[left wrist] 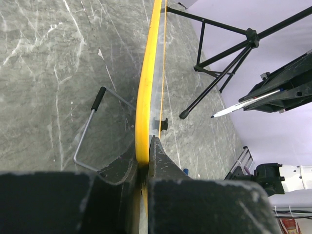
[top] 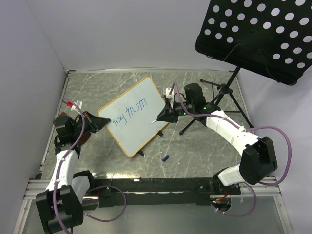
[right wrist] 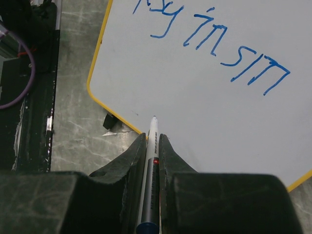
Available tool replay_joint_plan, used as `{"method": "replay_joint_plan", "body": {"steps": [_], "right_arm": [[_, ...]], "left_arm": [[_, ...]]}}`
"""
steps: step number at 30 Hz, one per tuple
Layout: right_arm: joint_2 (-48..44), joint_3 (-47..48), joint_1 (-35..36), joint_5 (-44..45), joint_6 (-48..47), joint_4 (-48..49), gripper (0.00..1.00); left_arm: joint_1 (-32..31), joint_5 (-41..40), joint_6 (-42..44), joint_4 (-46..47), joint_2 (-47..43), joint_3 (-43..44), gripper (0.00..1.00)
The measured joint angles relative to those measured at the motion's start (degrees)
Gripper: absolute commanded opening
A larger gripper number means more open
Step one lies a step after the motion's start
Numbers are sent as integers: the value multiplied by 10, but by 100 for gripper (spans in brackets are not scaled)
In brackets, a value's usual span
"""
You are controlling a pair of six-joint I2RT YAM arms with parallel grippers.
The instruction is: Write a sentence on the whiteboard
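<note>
The whiteboard (top: 136, 105), white with a yellow-orange frame, stands tilted on the table. My left gripper (top: 100, 122) is shut on its left edge; the left wrist view shows the frame (left wrist: 146, 87) edge-on between my jaws (left wrist: 145, 156). Blue handwriting (top: 127, 116) reads roughly "joy in sm" in one line, which is clear in the right wrist view (right wrist: 214, 44). My right gripper (top: 163, 116) is shut on a white marker (right wrist: 154, 126). Its tip points at the bare board below the writing, near the frame. In the left wrist view the marker (left wrist: 243, 103) is held off the board face.
A black perforated music-stand panel (top: 258, 34) hangs over the back right, its tripod legs (top: 214, 105) right of the board. A blue marker cap (top: 165, 158) lies on the table in front of the board. A wire prop (left wrist: 90, 131) and a black clip foot (right wrist: 109, 121) support the board.
</note>
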Motion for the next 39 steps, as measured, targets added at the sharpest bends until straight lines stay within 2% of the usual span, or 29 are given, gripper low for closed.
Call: {"method": "replay_joint_plan", "body": {"steps": [24, 29, 39], "right_arm": [[0, 0, 0, 4, 5, 2, 0], [10, 8, 0, 35, 21, 19, 0], [110, 94, 0, 139, 101, 90, 0]], "left_arm": [[0, 1, 0, 2, 0, 0, 1], [0, 2, 0, 2, 0, 0, 1], [-1, 1, 0, 2, 0, 0, 1]]}}
